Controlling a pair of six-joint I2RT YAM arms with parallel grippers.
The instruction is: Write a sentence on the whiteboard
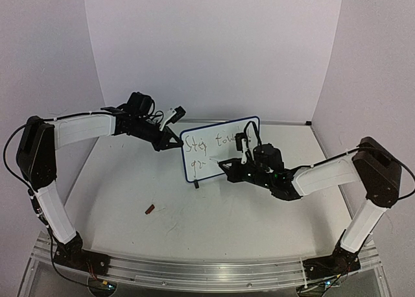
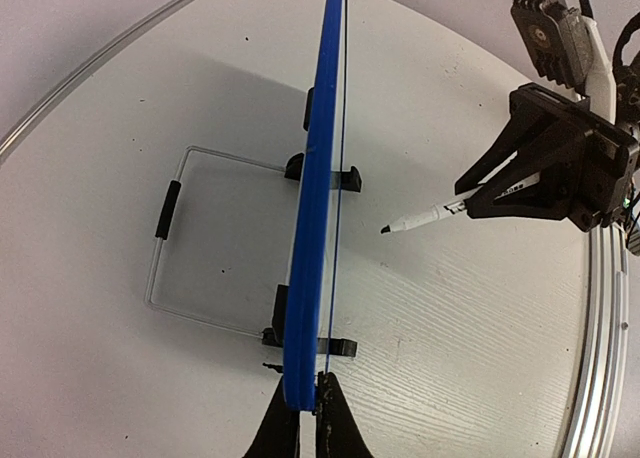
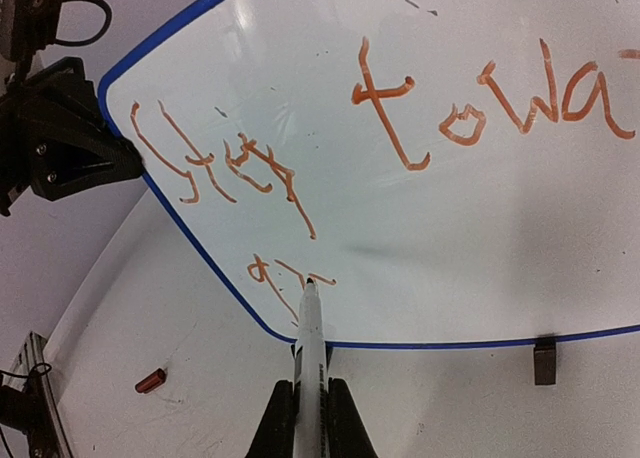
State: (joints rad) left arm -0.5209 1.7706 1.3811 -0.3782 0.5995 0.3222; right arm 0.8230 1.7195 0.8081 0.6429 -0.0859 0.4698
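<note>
Second line barely begun
Your right gripper [image 3: 310, 396] is clenching the slim white marker [image 3: 311, 328], inking "gr" at seven o'clock on the blue-framed whiteboard [image 3: 450, 238].

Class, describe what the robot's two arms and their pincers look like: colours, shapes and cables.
Both the left arm and right arm have white boxy link covers between black joints. Thin black cables loop beside shoulders and wrists. The left pincer and right pincer are black, each with two wedge-shaped fingers tapering to a point.
</note>
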